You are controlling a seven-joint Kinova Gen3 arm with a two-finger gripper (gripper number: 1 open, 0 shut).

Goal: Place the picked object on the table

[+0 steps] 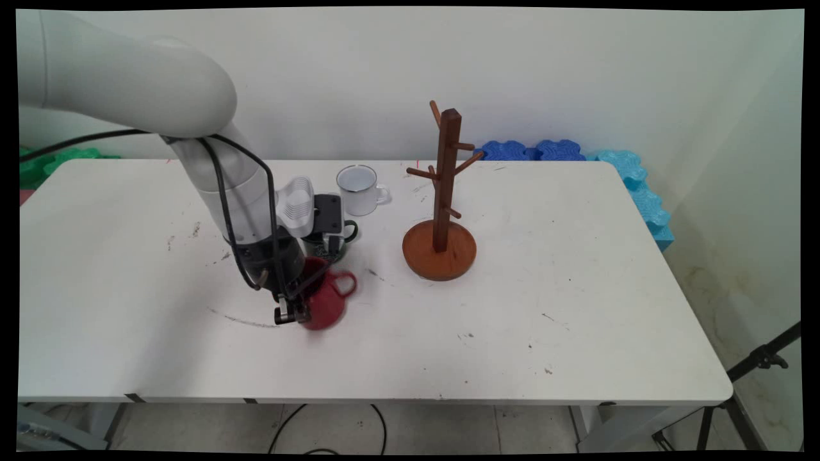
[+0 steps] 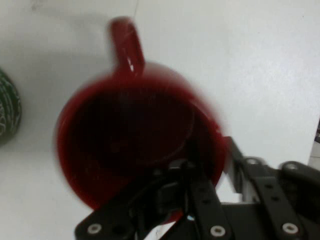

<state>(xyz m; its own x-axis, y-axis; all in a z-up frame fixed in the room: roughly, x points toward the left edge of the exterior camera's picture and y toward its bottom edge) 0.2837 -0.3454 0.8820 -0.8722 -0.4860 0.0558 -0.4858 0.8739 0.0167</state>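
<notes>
Red mug rim pinched between gripper fingers

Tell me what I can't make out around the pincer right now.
- Green mug: main view, mostly hidden behind the wrist; hand view, cut off by the left edge.
- Red mug: blurred in both views; whether it rests flat or tilted can't be told.
- Pincer: one finger is inside the rim, one outside; actual contact with the wall is unclear.

Bright, even indoor light with soft shadows on the white bench; the hand view's red mug is motion-blurred.
</notes>
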